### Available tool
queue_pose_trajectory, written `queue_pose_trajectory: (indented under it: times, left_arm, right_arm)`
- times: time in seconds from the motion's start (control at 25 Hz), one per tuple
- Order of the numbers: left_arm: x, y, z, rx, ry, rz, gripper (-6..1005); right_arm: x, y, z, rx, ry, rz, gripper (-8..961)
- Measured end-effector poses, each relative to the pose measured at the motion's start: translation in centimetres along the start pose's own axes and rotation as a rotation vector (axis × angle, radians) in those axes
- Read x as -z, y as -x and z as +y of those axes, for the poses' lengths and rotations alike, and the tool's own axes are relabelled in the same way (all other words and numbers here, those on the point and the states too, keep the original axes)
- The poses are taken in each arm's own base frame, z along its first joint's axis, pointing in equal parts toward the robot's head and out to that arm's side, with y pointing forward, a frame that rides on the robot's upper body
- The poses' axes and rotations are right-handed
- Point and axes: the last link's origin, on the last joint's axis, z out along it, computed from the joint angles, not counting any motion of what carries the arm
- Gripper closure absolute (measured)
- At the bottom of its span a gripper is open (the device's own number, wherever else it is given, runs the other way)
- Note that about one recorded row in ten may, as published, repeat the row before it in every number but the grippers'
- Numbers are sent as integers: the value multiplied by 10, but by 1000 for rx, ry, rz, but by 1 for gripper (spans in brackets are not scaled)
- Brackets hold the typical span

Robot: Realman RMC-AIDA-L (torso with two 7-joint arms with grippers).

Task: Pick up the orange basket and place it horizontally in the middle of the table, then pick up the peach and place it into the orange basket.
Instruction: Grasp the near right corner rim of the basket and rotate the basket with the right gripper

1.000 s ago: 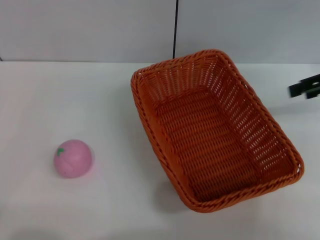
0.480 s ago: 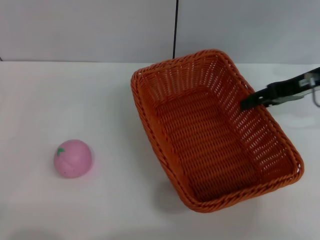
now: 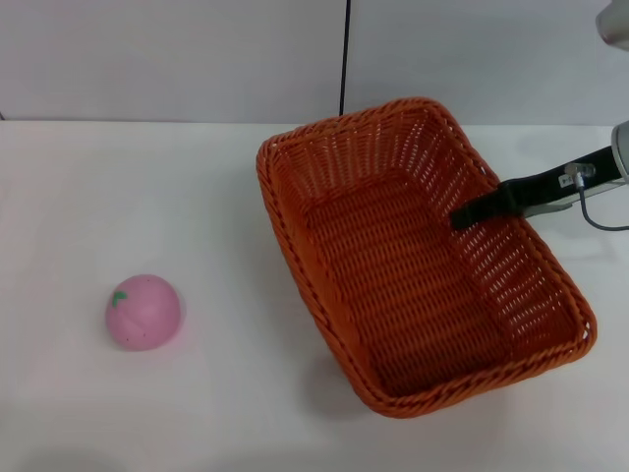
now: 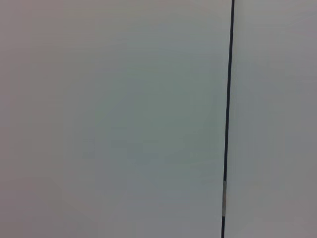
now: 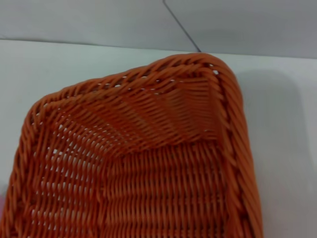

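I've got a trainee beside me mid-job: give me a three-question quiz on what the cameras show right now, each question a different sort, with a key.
1. True or false: the small round pink toy peach lies inside the large rectangular orange woven basket.
2. Multiple choice: the right gripper is (A) over the peach, (B) at the basket's right long wall, reaching in over the rim, (C) flat on the white table left of the basket.
3. Fill in: seen from the head view, the basket's long side runs ____ across the table, not horizontally.

Key: 1 false, the peach sits on the table left of the basket. 2 B. 3 diagonally.
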Motion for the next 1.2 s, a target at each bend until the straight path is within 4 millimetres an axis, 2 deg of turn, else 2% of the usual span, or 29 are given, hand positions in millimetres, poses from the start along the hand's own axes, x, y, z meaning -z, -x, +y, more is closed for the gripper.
queue_pose_trajectory:
  times: [0.24,0.36,0.68,1.0,1.2]
  left_arm:
    - [0,0,0,1,0,0,176]
    - [0,0,0,2,0,0,176]
    - [2,-2,1,5,2,15,176]
    - [16,-7,-5,-3,-8,48,177]
    - [28,-11,-8,-11,-15,69,177]
  right_arm:
    - [-1,-2,-4,0,-14,-9,413]
    - [-1,-2,-4,17,-14,-10,619]
    - [2,2,-1,93,-13,-25,706]
    - [18,18,23,422,18,-31,801]
    - [28,32,41,661,31,-35,800]
